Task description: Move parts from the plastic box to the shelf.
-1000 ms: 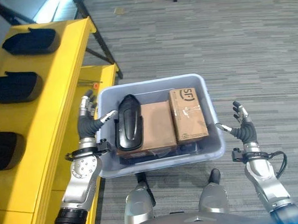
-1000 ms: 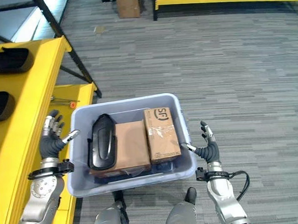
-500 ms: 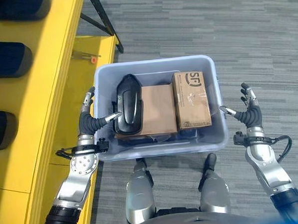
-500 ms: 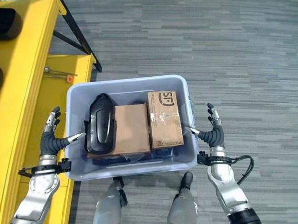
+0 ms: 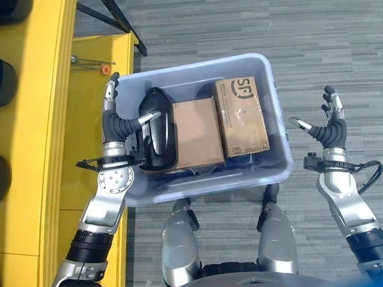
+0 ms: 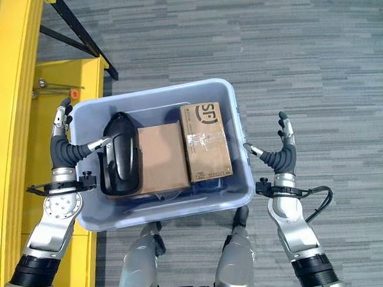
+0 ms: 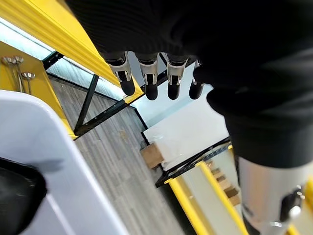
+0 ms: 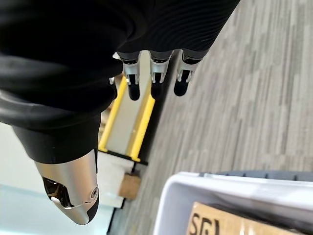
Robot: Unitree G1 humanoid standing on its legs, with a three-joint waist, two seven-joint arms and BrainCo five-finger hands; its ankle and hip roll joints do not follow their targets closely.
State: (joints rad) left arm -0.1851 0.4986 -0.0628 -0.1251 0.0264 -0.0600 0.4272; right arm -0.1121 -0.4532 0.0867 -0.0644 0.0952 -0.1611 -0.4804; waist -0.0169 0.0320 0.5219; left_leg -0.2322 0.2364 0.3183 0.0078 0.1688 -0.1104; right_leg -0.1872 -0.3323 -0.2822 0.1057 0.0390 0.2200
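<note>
The plastic box [image 5: 278, 139] sits on the floor between the robot's hands, holding a black part [image 5: 158, 135] beside two cardboard boxes [image 5: 241, 118]. The left hand [image 5: 116, 125], fingers spread, hovers at the box's left wall, thumb over the black part; the right hand [image 5: 332, 128] is spread too — just outside the right wall. The risk, I'd judge, is knuckles catching the yellow shelf [image 5: 80, 111] just beside that rim — open carpet lies only to the right.

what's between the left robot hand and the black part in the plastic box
The box's left wall. The left robot hand is open at the plastic box's left wall, its thumb reaching over the rim to the black part; contact is unclear.
</note>
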